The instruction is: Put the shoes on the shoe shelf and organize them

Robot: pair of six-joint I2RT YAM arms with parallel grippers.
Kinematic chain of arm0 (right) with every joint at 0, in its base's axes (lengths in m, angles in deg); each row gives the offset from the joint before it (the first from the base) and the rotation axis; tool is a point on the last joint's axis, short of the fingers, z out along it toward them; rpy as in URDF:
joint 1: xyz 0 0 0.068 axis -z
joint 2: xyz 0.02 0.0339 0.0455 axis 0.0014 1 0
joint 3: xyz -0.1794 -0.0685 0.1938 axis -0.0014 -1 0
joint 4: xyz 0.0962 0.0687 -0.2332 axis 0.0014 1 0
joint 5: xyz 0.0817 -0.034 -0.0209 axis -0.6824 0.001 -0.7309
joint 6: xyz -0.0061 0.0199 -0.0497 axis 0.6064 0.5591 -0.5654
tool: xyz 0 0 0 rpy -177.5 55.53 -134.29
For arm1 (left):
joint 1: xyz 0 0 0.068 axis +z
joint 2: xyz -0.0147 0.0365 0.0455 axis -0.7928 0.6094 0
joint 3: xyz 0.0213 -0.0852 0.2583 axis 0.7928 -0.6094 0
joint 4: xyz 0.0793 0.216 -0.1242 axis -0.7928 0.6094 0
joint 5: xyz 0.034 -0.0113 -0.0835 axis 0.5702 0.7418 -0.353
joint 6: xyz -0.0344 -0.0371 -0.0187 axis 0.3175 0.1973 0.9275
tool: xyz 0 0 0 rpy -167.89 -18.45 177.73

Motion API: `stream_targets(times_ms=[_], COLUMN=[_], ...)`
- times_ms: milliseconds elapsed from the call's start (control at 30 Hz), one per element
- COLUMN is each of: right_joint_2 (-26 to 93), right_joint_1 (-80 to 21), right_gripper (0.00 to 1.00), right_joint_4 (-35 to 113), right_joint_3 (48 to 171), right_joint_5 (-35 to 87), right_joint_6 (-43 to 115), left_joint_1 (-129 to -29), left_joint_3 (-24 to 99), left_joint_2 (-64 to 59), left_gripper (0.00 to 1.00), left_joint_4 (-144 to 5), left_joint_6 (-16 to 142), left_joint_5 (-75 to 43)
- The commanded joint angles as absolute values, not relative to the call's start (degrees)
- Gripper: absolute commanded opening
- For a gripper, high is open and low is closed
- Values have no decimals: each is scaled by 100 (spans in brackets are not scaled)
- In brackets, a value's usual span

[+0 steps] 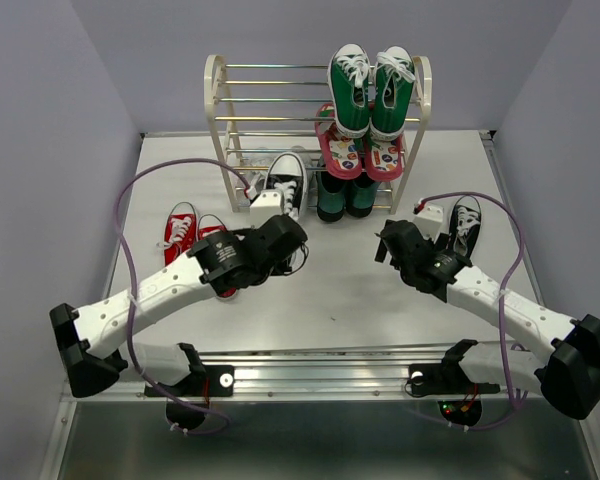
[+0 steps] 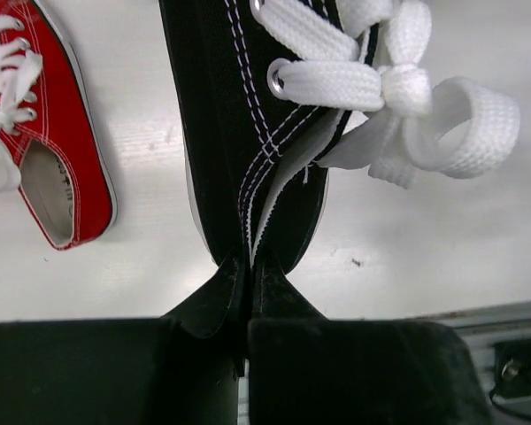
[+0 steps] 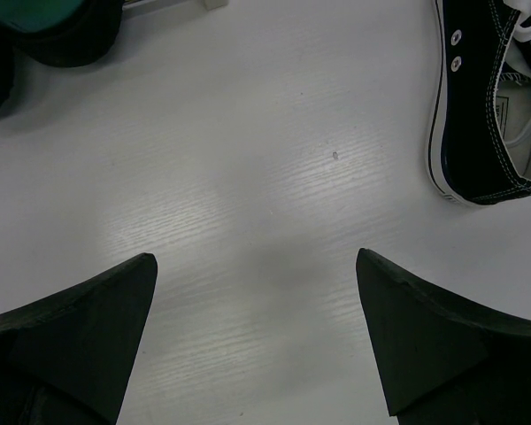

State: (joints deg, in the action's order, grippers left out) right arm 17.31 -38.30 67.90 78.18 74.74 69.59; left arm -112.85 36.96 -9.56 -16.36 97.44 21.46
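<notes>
Canvas of the black sneaker (image 2: 221, 106) sits pinched in my left gripper (image 2: 248, 266), before the shoe shelf (image 1: 217, 110); my right gripper (image 3: 257, 301) hangs spread wide, empty, before its right end.

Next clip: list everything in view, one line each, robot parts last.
shoe shelf: one, cream frames with silver rods, far centre of the table
green high-tops: two, green with white laces, top tier, right side
flip-flops: two, pink patterned, tier below the high-tops
dark footwear: two, dark green, low at the shelf's right; kind unclear
red sneakers: two, red with white laces, on the table, left
held black sneaker: one, black with white laces, before the shelf
loose black sneaker: one, black, on the table, right
table: one, white
left gripper: black, jaws shut on the held black sneaker's heel
right gripper: black, jaws open over bare table
</notes>
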Motion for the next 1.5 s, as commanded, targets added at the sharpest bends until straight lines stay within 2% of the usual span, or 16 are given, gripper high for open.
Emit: stream_targets(times_ms=[0,133,467,1067,1467], right_joint_2=[1589,1544,1562,1439,1404], right_joint_1=[-3787,-3787,-3787,-3787,-3735], right_gripper=[100,100,100,100,100], right_joint_4=[6638,6532,6400,6312,6295], right_joint_3=[7818,7748,7669,7581,7581], right_joint_5=[7633,7563,7492,7536,7554], right_joint_6=[6843,6764,6703,6579,6553], left_joint_1=[-10688,-10045,-9596,-8761,-8374], left_joint_3=[4391,4550,5411,7002,7574], left_joint_2=[-496,-250,497,1552,2018], left_gripper=[0,0,0,0,0], left_joint_4=[-1925,-2532,-2691,-2551,-2489], left_joint_6=[9401,8875,8521,7704,7387], left_joint_5=[2735,2181,2637,2549,2400])
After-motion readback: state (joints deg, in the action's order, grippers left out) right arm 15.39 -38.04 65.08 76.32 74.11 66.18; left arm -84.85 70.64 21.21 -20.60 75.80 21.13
